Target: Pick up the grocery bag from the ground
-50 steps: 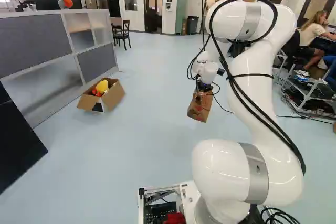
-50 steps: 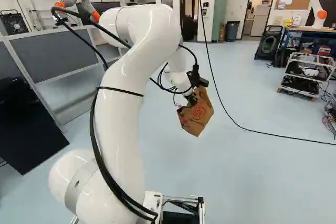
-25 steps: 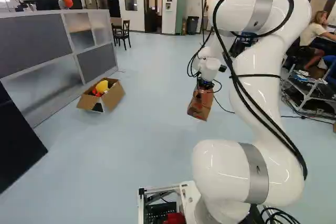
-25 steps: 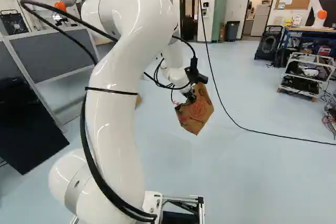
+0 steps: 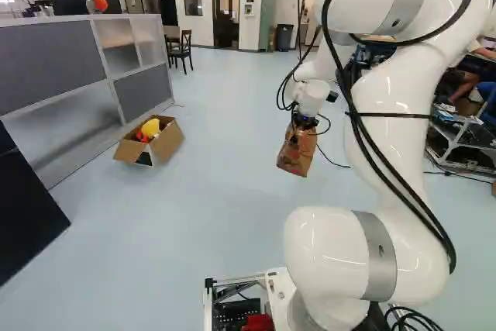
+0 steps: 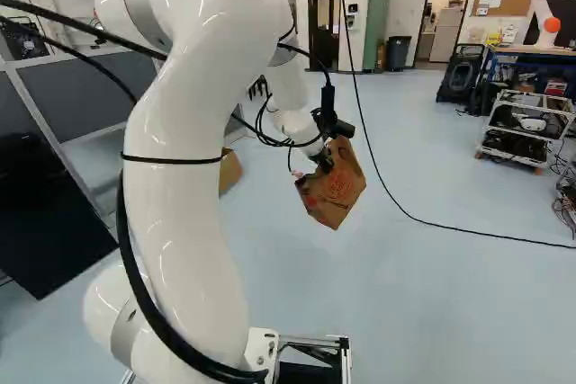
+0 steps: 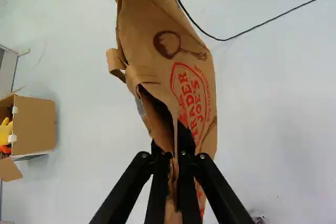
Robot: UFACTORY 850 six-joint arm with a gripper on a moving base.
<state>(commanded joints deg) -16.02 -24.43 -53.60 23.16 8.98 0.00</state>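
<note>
The brown paper grocery bag [image 6: 335, 188] with red print hangs from my gripper [image 6: 322, 157] in the right base view, tilted. In the left base view the gripper [image 5: 304, 120] is above the same bag [image 5: 297, 153], which appears off the floor. In the wrist view the gripper [image 7: 175, 156] is shut on the bag's paper edge, pinched between both fingers. The rest of the bag [image 7: 178, 51] stretches out ahead of the fingers, its opening partly folded. The orange pads are hidden.
An open cardboard box [image 5: 167, 143] with yellow and red things stands on the floor near a grey partition [image 5: 46, 56]. A black cable [image 6: 450, 229] runs across the floor. A cart [image 6: 525, 128] stands at the right of the right base view. Another robot [image 6: 544, 11] is behind it.
My arm's upper links have swung up and outward, towards the right in the left base view and the left in the right base view. The held bag has shifted only slightly. The base has not moved.
</note>
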